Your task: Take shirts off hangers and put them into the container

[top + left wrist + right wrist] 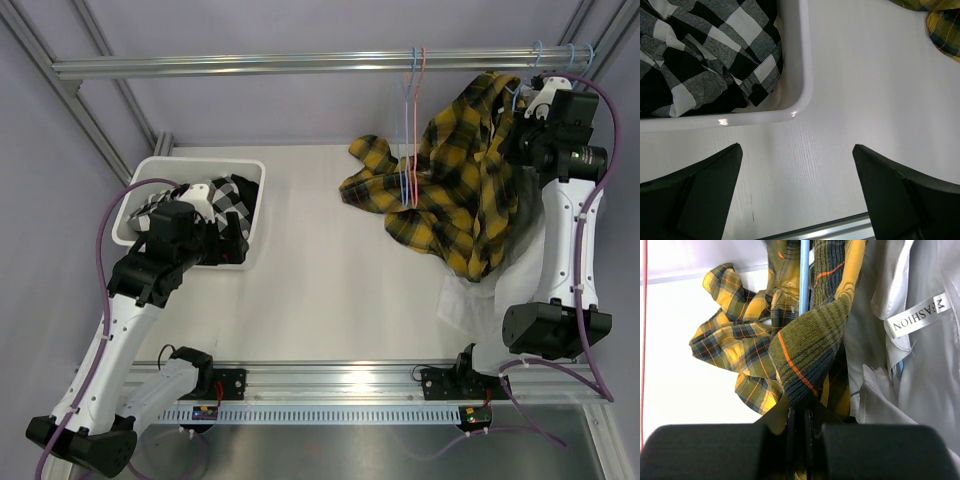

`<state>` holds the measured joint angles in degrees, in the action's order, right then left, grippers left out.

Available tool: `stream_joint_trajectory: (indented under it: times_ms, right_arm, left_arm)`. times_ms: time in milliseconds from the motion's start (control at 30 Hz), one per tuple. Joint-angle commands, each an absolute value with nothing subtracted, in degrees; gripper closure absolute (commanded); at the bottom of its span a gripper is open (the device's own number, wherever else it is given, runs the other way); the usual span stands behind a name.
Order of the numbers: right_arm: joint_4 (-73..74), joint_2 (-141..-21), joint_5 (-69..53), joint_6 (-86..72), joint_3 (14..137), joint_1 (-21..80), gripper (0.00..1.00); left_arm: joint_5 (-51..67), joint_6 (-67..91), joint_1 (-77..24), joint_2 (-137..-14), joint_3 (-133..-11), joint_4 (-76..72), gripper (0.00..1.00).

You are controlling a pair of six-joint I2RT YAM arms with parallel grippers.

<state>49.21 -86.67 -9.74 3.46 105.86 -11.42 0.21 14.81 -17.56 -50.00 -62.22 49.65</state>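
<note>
**Right end effector pinched on the plaid shirt at the rail, left one wide over the tub corner**

The white container (215, 163) sits at the far-left side of the worktop (330, 280), close to the slanted frame post. The black-and-white checked shirt (232, 195) is bundled inside it. The left end effector (796, 150) hovers just off the tub's near right corner with its jaws spread wide and nothing between them.

A broad bare stretch of worktop runs from the tub to the yellow-and-black plaid shirt (455, 195). This shirt hangs from the right part of the overhead rail (300, 66) and spills down onto the surface, one sleeve reaching left toward the middle. A pink hanger (424, 100) and a light blue hanger (410, 120) dangle from the rail in front of it. The white shirt (470, 300) lies under and beside the right arm, near the right edge, leaving little free room on that side.

The top view shows the right arm raised to the rail but hides its fingers. The right wrist view shows the right end effector (801, 420) closed to a slit on a fold of the plaid cloth. It also shows a blue hanger wire (804, 270) running straight up behind that fold, and a collar label (917, 315) on the white shirt just beside it.

The left wrist view alone shows the tub's rounded corner and the open gap between the left fingers and the rim
</note>
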Motion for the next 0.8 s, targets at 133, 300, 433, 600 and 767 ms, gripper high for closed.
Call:
stream_joint_trajectory:
  times_ms: [133,300,433,600,767]
  right_arm:
    - [45.6,-79.6,-14.1,1.5,110.4,-11.5,1.0]
    - [45.4,-75.1,-14.1,0.5,110.2,-11.5,1.0]
    - [45.4,-69.4,-14.6,-0.2,104.5,-11.6,1.0]
    - [43.6,-60.7,-13.7,-4.0,91.5,-11.5,1.0]
    - [45.5,-52.6,-18.5,-7.1,80.3,-10.3,1.0]
  left_arm:
    - [2.8,14.7,-17.8,-49.7,-64.3,48.4,0.01]
    - [3.7,14.9,-17.8,-50.1,-65.7,49.0,0.01]
    - [4.4,15.2,-17.8,-51.1,-67.1,49.4,0.01]
    - [6.0,15.9,-17.8,-53.3,-70.0,49.6,0.01]
    - [8.2,16.3,-17.8,-56.2,-73.6,48.9,0.01]
